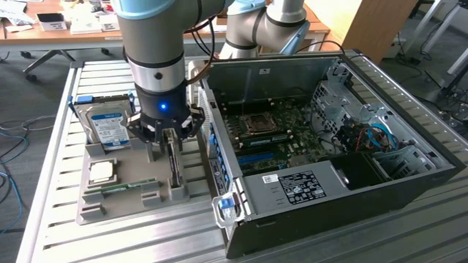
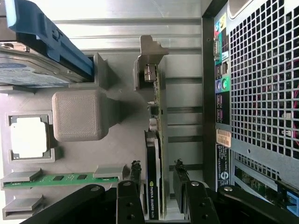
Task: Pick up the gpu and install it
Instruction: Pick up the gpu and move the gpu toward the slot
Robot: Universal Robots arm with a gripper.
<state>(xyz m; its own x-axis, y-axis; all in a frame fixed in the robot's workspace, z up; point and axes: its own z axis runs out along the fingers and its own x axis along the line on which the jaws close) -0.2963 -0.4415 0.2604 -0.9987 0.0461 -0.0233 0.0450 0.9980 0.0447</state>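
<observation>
The gpu (image 1: 175, 164) stands on its edge in a slot of the grey holder tray (image 1: 120, 211), to the exterior view's left of the open computer case (image 1: 409, 181). In the wrist view the gpu (image 2: 154, 140) shows a black cooler, a thin green board and a silver end bracket (image 2: 150, 51). My gripper (image 1: 170, 143) hangs straight above it, open. Its fingers (image 2: 135, 170) stand on either side of the card with a small gap on each side, and the gripper (image 2: 157, 171) is lowered around the cooler end.
The tray also holds a silver hard drive (image 1: 108, 129), a processor (image 1: 101, 171) and a narrow green memory stick (image 1: 120, 188). The case lies on its side on a slatted metal table (image 1: 51, 164), motherboard (image 1: 270, 137) facing up, rear panel (image 2: 261, 84) close beside the card.
</observation>
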